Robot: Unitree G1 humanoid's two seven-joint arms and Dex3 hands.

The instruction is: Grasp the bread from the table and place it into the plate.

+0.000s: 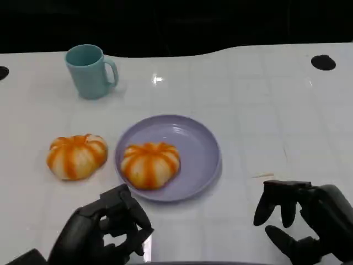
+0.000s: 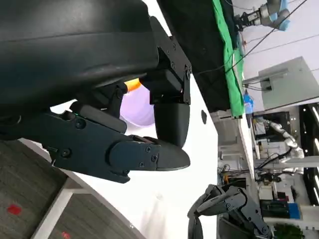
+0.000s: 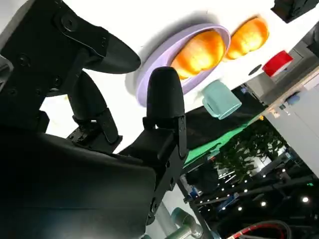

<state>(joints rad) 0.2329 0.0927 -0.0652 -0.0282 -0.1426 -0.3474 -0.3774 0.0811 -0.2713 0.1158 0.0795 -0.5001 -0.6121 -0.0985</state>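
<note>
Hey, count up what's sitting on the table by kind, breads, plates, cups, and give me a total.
Round orange-and-white striped breads: 2, one in the plate, one on the table beside it.
Round lavender plastic plate: 1.
Teal plastic mug with a handle: 1.
Total: 4 things on the white table.

Two round orange-striped breads are seen: one bread (image 1: 150, 164) lies in the plate and the other bread (image 1: 76, 156) lies on the table to its left. One purple plate (image 1: 201, 149) is counted. One blue-green mug (image 1: 89, 71) is seen at the far left.
</note>
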